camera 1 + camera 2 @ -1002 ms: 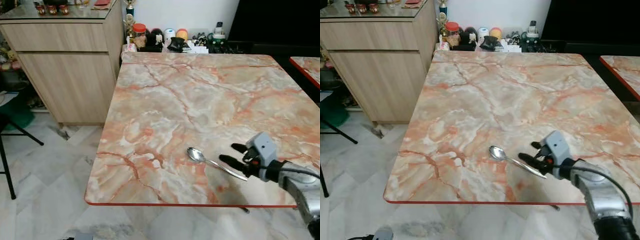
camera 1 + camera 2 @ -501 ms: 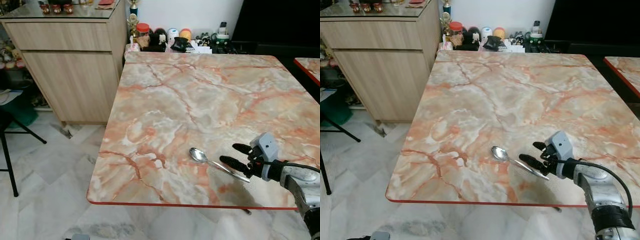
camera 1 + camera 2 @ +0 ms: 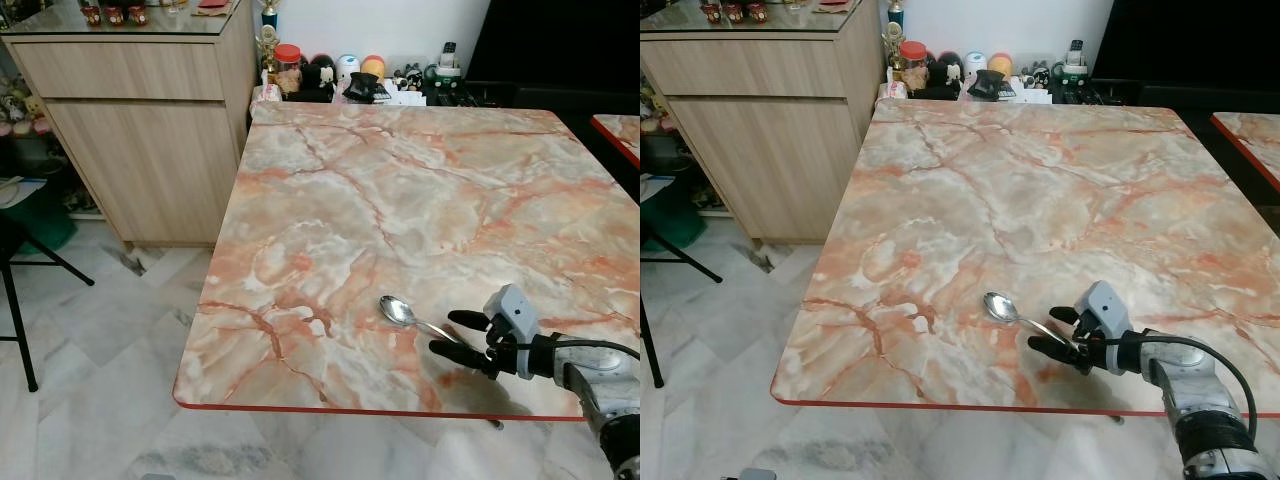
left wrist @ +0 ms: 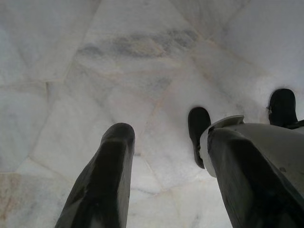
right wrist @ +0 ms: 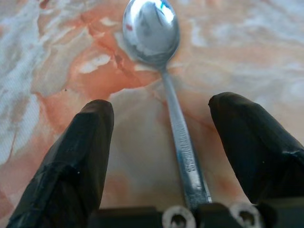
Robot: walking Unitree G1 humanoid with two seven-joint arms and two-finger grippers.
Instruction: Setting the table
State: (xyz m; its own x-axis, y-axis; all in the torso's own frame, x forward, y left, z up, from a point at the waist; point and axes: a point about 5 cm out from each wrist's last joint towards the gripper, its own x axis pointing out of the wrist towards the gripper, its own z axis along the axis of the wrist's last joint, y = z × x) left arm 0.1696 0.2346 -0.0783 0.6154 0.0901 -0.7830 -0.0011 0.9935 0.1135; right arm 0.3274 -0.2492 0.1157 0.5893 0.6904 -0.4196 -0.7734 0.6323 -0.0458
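A silver spoon (image 3: 402,314) lies on the marble table (image 3: 400,200) near its front edge, bowl pointing away from me to the left. My right gripper (image 3: 456,335) is open and low over the table, one finger on each side of the spoon's handle (image 5: 183,142). In the right wrist view the spoon's bowl (image 5: 150,29) lies past the fingertips (image 5: 97,118), and neither finger touches the handle. My left gripper (image 4: 161,137) hangs open over the pale floor tiles, beside the robot's dark foot (image 4: 198,130).
A wooden cabinet (image 3: 140,130) stands left of the table. Jars and small ornaments (image 3: 350,78) crowd a low shelf behind the table's far edge. A second table's corner (image 3: 618,135) shows at the right. A black chair leg (image 3: 15,330) stands at far left.
My right gripper has sunk lower and drawn back toward the table's front edge, still astride the spoon's handle. The spoon lies where it did. The camera has shifted slightly.
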